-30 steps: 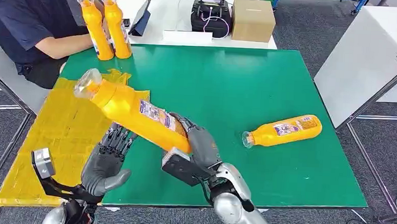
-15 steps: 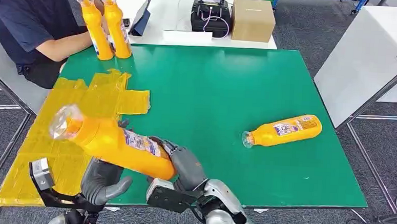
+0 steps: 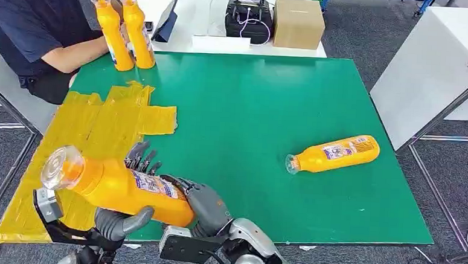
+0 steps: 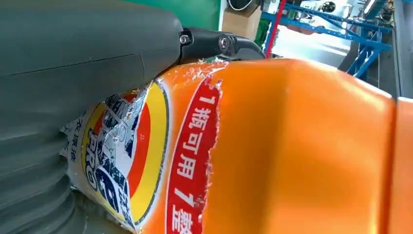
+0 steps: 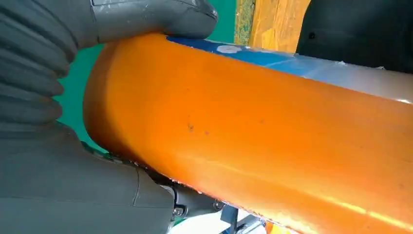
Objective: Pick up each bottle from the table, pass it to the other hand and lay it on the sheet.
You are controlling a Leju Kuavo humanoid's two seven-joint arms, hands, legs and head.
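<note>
Handover step. Right hand (image 3: 206, 206) grips base of bottle (image 3: 126, 187), held above bench (image 3: 269, 109) edge at 7 o'clock. Left hand (image 3: 124, 214) beneath, fingers (image 3: 142, 157) spread, thumb against bottle (grip not yet closed). Next: left closes, right releases, lay on sheet (image 3: 92, 130).

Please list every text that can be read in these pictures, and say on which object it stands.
"1瓶可用1整": red band of the label on the held bottle, left wrist view; cut off at the edge.
Blue letters beside it: torn, unreadable.
Label on the lying bottle: too small.
Labels on the two standing bottles: mostly hidden, unreadable.
</note>
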